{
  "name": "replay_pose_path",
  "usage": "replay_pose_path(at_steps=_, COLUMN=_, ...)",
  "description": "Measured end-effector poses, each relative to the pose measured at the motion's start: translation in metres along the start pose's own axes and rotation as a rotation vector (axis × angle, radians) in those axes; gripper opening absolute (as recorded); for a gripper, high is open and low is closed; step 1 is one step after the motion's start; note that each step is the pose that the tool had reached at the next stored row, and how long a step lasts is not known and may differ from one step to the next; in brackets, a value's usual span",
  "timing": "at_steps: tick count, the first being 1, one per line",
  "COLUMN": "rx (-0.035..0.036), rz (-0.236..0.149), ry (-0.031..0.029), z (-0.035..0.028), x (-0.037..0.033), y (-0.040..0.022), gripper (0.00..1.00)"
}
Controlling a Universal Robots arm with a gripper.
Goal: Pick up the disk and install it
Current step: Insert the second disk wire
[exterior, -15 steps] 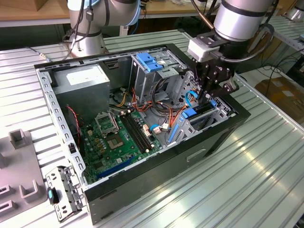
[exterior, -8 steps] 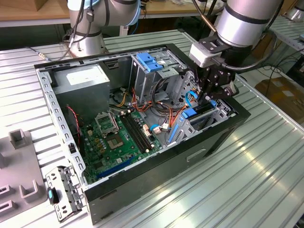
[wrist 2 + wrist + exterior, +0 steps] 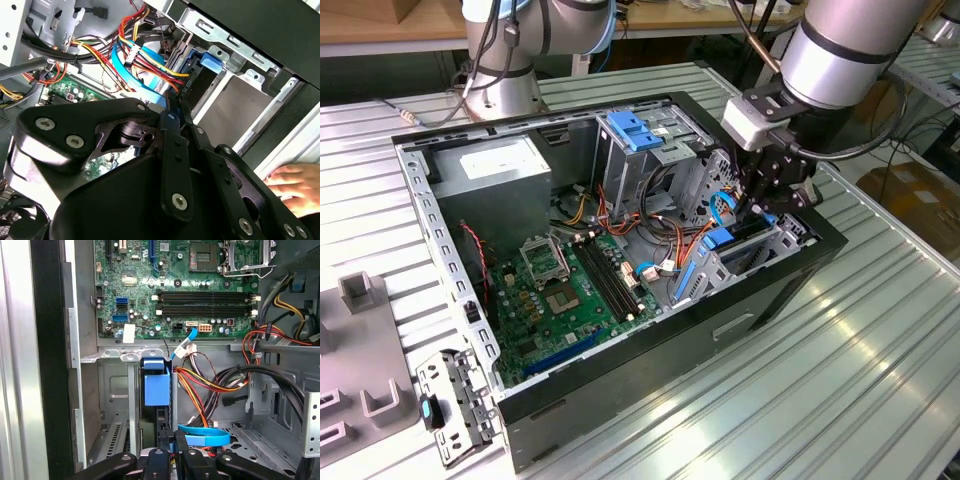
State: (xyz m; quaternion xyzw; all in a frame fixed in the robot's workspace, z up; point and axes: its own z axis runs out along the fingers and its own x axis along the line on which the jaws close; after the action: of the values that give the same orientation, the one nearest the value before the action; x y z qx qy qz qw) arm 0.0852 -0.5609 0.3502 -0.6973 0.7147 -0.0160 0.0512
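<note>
Open PC case [image 3: 775, 290] lay on the slatted table [image 3: 880, 370]; motherboard [image 3: 560, 290] in its floor, power supply [image 3: 505, 165] behind it, drive cage [image 3: 750, 255] at the exterior view's right.

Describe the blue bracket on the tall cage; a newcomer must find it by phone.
Find the open computer case on the slatted table. Beside its grey power supply stands a tall metal cage; the blue bracket lies on top, higher than the blue parts near the gripper.
</note>
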Motion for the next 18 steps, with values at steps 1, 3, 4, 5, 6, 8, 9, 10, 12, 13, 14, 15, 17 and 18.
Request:
replay_pose_path(at_steps=1, rx=0.001, rz=0.0, ry=-0.0013, z=0.0002, x=0.0008, y=0.0, gripper=0.16)
replay_pose_path(at_steps=3, rx=0.0036, rz=0.0, ry=-0.0015, z=0.0002, x=0.0012, y=0.0004, gripper=0.16)
replay_pose_path(at_steps=4, rx=0.0048, rz=0.0, ry=-0.0017, z=0.0002, x=0.0012, y=0.0008, gripper=0.16)
replay_pose_path(at_steps=5, rx=0.0079, rz=-0.001, ry=-0.002, z=0.0, x=0.0014, y=0.0033, gripper=0.16)
replay_pose_path(at_steps=6, rx=0.0093, rz=-0.001, ry=-0.0037, z=0.0001, x=0.0016, y=0.0051, gripper=0.16)
replay_pose_path(at_steps=8, rx=0.0102, rz=-0.001, ry=-0.0046, z=0.0006, x=0.0017, y=0.0053, gripper=0.16)
replay_pose_path(at_steps=9, rx=0.0108, rz=-0.001, ry=-0.0045, z=0.0006, x=0.0017, y=0.0053, gripper=0.16)
replay_pose_path(at_steps=10, rx=0.0113, rz=-0.001, ry=-0.0046, z=0.0007, x=0.0017, y=0.0054, gripper=0.16)
replay_pose_path(at_steps=12, rx=0.0139, rz=-0.001, ry=-0.0049, z=0.0007, x=0.0018, y=0.0054, gripper=0.16)
replay_pose_path(at_steps=13, rx=0.0163, rz=-0.001, ry=-0.0049, z=0.0007, x=0.0019, y=0.0053, gripper=0.16)
replay_pose_path(at_steps=14, rx=0.017, rz=-0.001, ry=-0.0049, z=0.0007, x=0.002, y=0.0053, gripper=0.16)
replay_pose_path(at_steps=15, rx=0.0176, rz=-0.001, ry=-0.0051, z=0.0009, x=0.0021, y=0.0054, gripper=0.16)
replay_pose_path(at_steps=17, rx=0.0178, rz=-0.001, ry=-0.005, z=0.0011, x=0.0024, y=0.0054, gripper=0.16)
replay_pose_path(at_steps=18, rx=0.0178, rz=-0.001, ry=-0.0048, z=0.0012, x=0.0024, y=0.0053, gripper=0.16)
